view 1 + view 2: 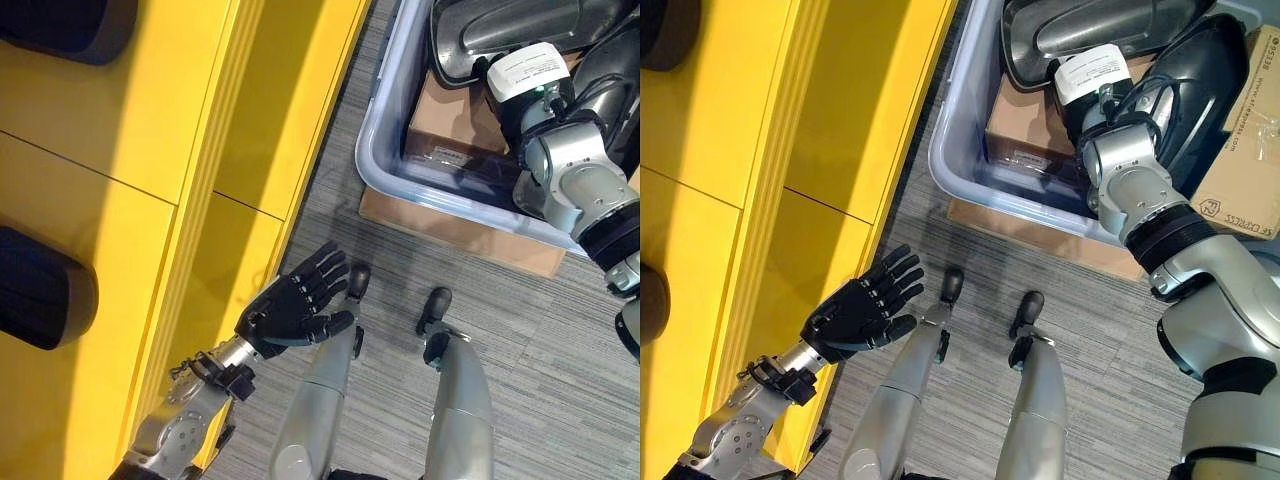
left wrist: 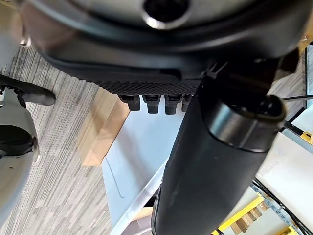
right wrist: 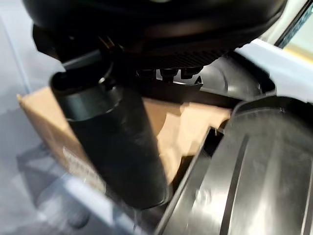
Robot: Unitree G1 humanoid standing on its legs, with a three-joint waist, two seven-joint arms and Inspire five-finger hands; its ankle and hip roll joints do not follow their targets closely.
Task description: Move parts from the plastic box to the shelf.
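Black parts lying inside plastic box, atop brown carton. Right hand reaching into box among parts; grip hidden, cannot tell. Left hand hovering outside box, beside yellow shelf, fingers spread wide, holding nothing.

A: Ground surface? What sits on it?

B: Grey striped carpet floor. A cardboard carton lies directly on it. The pale plastic box rests on that carton.

A: And relative to the box?

B: The yellow shelf stands on the carpet just beside the box, a narrow strip of carpet between them. Dark parts lie on the shelf's boards, well apart from the box.
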